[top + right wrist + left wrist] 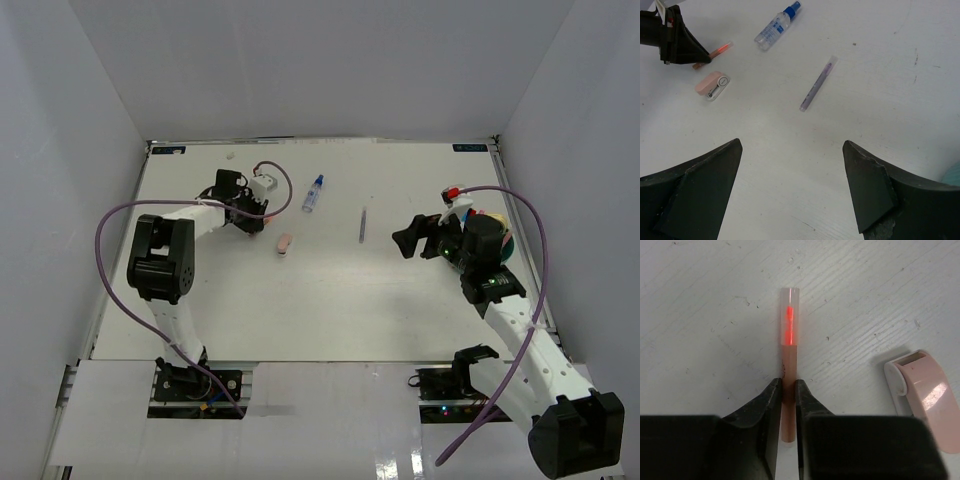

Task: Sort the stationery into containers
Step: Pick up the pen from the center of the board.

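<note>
My left gripper [788, 385] is shut on a pinkish pen with a clear red-glowing cap [789, 330], low over the white table. In the top view this gripper [248, 220] is left of centre. A pink stapler lies just right of the pen, and shows in the top view [284, 243]. A blue-capped clear bottle [313, 193] and a thin purple pen [362, 224] lie mid-table. My right gripper [792, 145] is open and empty, over bare table short of the purple pen [817, 84]. The teal bowl [507, 243] sits behind the right arm, mostly hidden.
White walls enclose the table on three sides. A red-tipped object [452, 192] shows beside the right arm's cable, near the bowl. The bottle [776, 27], the stapler [712, 85] and the left gripper [675, 40] appear far off in the right wrist view.
</note>
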